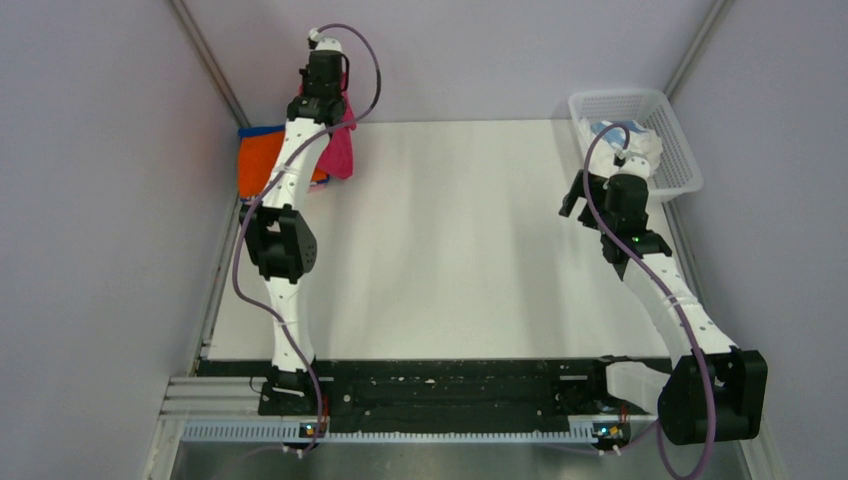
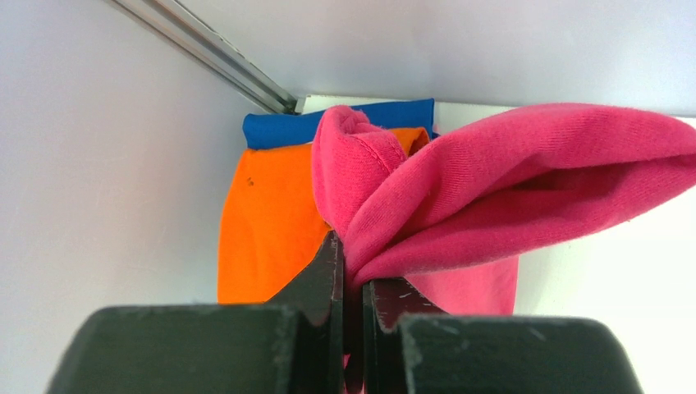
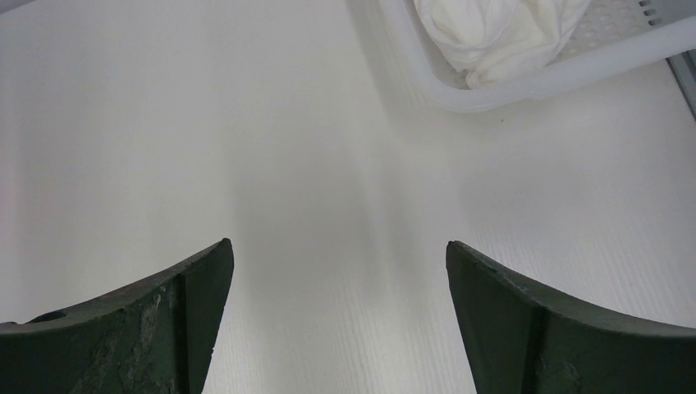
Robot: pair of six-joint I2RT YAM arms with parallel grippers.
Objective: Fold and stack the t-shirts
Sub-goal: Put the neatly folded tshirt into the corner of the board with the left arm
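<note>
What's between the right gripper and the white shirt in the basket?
Only bare table, then the basket's near wall before the white shirt; the right wrist view shows it.

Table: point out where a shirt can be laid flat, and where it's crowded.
The wide white middle of the table is bare, between the crimson-pink t-shirt at left and the white mesh basket at right. Crowded: the far-left corner, orange t-shirt stacked on blue t-shirt, and the far-right corner by the basket.
</note>
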